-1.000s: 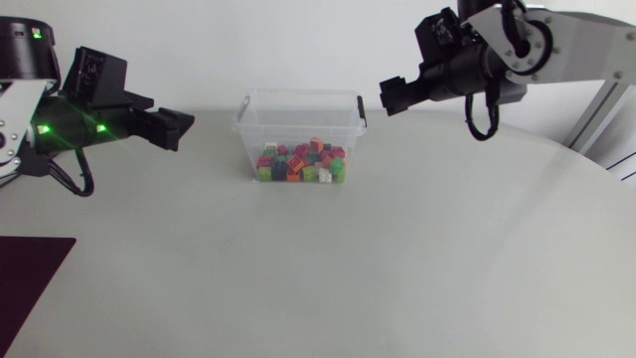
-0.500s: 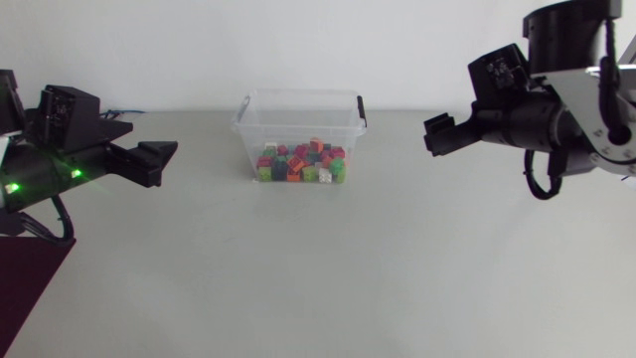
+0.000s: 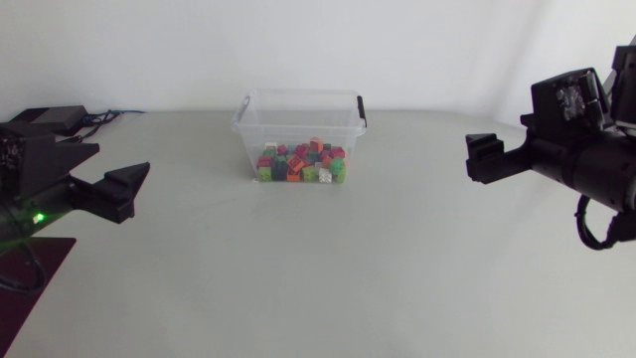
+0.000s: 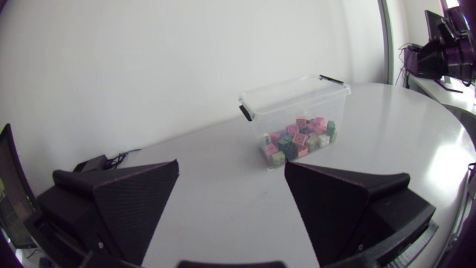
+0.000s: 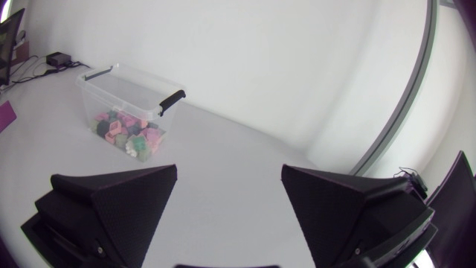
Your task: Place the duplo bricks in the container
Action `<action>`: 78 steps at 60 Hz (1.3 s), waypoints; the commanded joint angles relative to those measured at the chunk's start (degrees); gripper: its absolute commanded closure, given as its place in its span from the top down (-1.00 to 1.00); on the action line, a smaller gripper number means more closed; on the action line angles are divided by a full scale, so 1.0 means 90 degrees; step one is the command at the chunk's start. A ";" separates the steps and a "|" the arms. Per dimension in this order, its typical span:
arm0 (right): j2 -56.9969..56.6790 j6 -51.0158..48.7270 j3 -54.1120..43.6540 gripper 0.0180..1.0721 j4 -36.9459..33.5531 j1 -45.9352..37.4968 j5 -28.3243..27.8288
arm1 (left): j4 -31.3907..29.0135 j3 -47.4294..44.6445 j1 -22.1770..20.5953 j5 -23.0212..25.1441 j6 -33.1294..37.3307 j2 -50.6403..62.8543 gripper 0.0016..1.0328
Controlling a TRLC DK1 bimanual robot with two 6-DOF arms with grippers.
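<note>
1. The clear plastic container (image 3: pixel 245 129) stands at the far middle of the white table (image 3: pixel 348 268). It is open at the top and has a black clip (image 3: pixel 362 107) on its right end.
2. The duplo bricks (image 3: pixel 301 162) lie inside the container, in a low mixed heap of green, red, pink and orange, well under the rim.
3. The left gripper (image 4: pixel 230 187) is at the left side of the table, well apart from the container. Its two fingers are spread wide and hold nothing. In the left wrist view the container is ahead of it, a little toward the right finger.
4. The right gripper (image 5: pixel 229 179) is at the right side, also well apart from the container. Its fingers are wide too, with only bare table between them.
5. A dark red mat (image 3: pixel 25 273) lies at the near left corner, beside the left arm.
</note>
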 commanded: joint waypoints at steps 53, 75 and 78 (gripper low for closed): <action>-0.3657 0.0111 -0.2831 0.93 0.0389 -0.0874 -0.0452 | -0.0145 -0.2084 0.0110 -0.0385 -0.0684 -0.3097 0.92; -0.4855 0.0988 -0.3896 0.93 0.0695 -0.1323 -0.1023 | 0.0113 -0.2788 -0.0023 -0.0772 -0.1444 -0.3919 0.92; -0.5016 0.1106 -0.4039 0.93 0.0736 -0.1383 -0.1099 | 0.0148 -0.2883 -0.0041 -0.0824 -0.1545 -0.4029 0.92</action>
